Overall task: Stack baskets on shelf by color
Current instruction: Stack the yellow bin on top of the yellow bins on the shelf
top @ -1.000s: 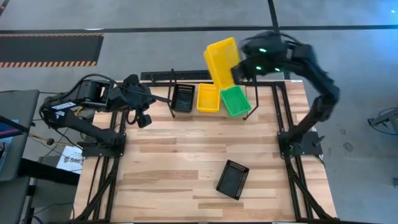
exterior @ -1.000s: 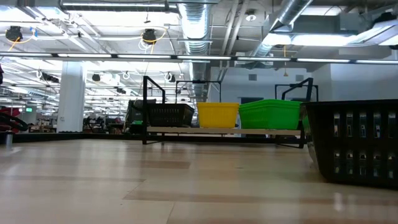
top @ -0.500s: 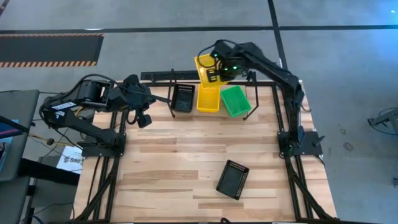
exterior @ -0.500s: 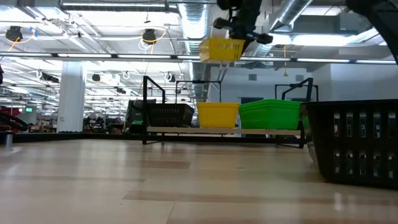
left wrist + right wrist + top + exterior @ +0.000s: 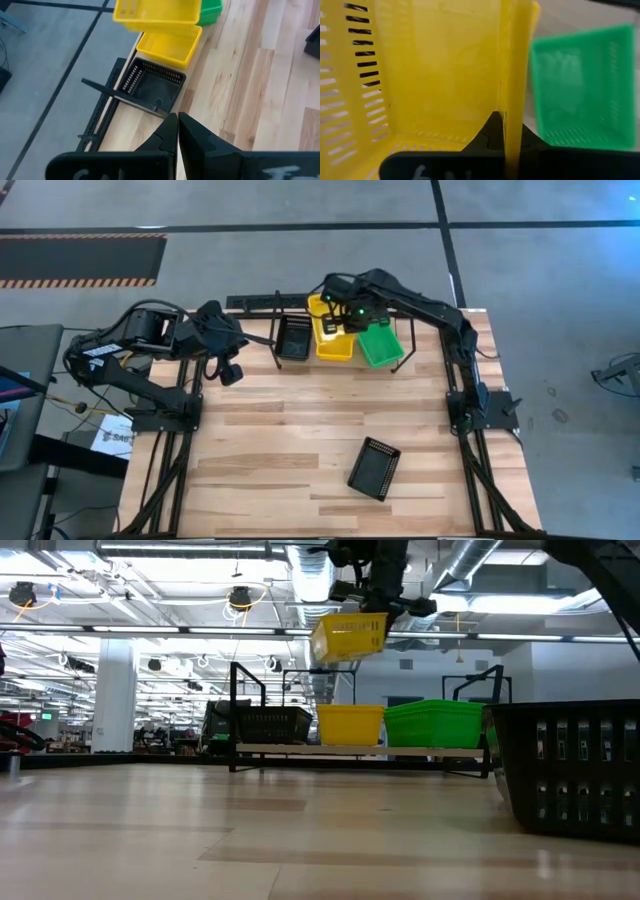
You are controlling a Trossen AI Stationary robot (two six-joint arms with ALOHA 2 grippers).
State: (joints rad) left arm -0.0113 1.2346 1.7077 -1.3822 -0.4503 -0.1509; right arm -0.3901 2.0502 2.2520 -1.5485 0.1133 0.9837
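My right claw (image 5: 505, 135) pinched the side wall of a yellow perforated plastic basket (image 5: 350, 636) and held it in the air above the low light-wood plank shelf (image 5: 360, 749) at twelve o'clock on the table. On that shelf sat a black slotted basket (image 5: 294, 337), a second yellow basket (image 5: 334, 343) and a bright green basket (image 5: 380, 345), side by side. My left claw (image 5: 178, 131) waited at ten o'clock, fingers pressed together on nothing. Another black basket (image 5: 374, 468) lay on the wooden tabletop (image 5: 270, 440) at five o'clock.
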